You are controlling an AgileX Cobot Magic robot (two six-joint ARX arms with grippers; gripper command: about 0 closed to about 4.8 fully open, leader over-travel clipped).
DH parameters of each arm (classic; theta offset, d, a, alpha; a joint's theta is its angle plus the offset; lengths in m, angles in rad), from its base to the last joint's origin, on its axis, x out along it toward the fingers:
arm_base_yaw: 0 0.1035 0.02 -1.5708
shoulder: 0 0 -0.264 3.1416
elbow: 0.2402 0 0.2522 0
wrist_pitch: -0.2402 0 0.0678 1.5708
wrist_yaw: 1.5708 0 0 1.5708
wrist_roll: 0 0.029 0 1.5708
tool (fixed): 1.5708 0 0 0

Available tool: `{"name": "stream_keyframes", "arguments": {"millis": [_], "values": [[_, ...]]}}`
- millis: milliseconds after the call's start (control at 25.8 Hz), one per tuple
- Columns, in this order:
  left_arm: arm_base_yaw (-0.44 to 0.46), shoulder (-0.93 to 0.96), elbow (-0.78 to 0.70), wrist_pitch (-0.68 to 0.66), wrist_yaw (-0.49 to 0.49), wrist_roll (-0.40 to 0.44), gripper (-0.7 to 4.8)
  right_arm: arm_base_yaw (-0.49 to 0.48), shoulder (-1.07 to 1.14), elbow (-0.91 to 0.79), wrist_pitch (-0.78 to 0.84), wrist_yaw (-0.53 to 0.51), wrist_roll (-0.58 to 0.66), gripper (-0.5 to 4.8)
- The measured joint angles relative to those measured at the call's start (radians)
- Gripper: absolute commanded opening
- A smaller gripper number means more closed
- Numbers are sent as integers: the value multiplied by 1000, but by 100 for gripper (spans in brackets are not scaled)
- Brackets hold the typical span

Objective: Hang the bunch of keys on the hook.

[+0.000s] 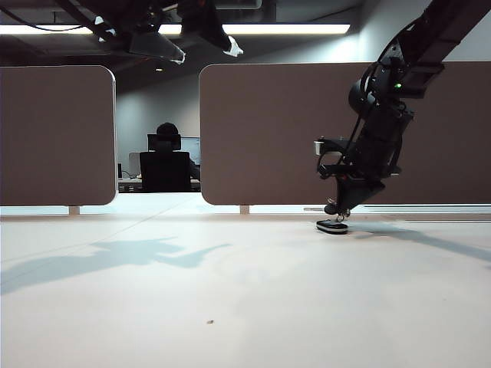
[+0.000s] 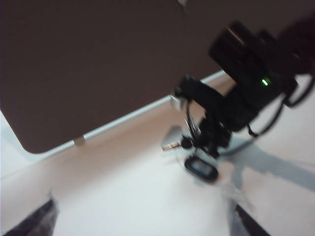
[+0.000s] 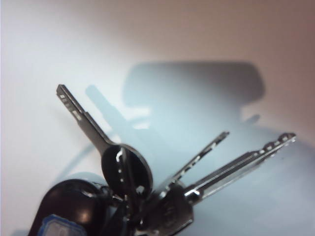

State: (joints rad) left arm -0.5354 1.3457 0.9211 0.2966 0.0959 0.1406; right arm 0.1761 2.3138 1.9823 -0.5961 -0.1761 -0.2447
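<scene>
Key fob (image 3: 69, 209) cut off; left wrist view blurred.

Bunch of keys (image 3: 142, 191), black oval fob, four silver keys fanned out, fob touching the pale table (image 1: 230, 307)

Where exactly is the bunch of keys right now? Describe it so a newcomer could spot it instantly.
Start at the brown partition panel on the right of the exterior view. In front of it the right arm's gripper points down at the white table. The bunch of keys sits under its tip: a black oval fob with silver keys fanned out, the only object there. The left gripper hangs far above.
</scene>
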Motion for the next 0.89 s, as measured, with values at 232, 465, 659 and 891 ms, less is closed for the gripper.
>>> {"name": "stream_keyframes", "arguments": {"millis": [232, 465, 659, 891], "values": [[33, 187, 111, 12, 85, -46, 479, 2, 0, -32, 3, -1, 8, -5], [25, 360, 229, -71, 195, -46, 479, 3, 5, -32, -5, -2, 25, 127], [27, 426, 278, -71, 200, -46, 479, 3, 9, -31, -43, -6, 32, 154], [27, 435, 292, -69, 212, -46, 479, -4, 4, -31, -54, -20, 33, 154]]}}
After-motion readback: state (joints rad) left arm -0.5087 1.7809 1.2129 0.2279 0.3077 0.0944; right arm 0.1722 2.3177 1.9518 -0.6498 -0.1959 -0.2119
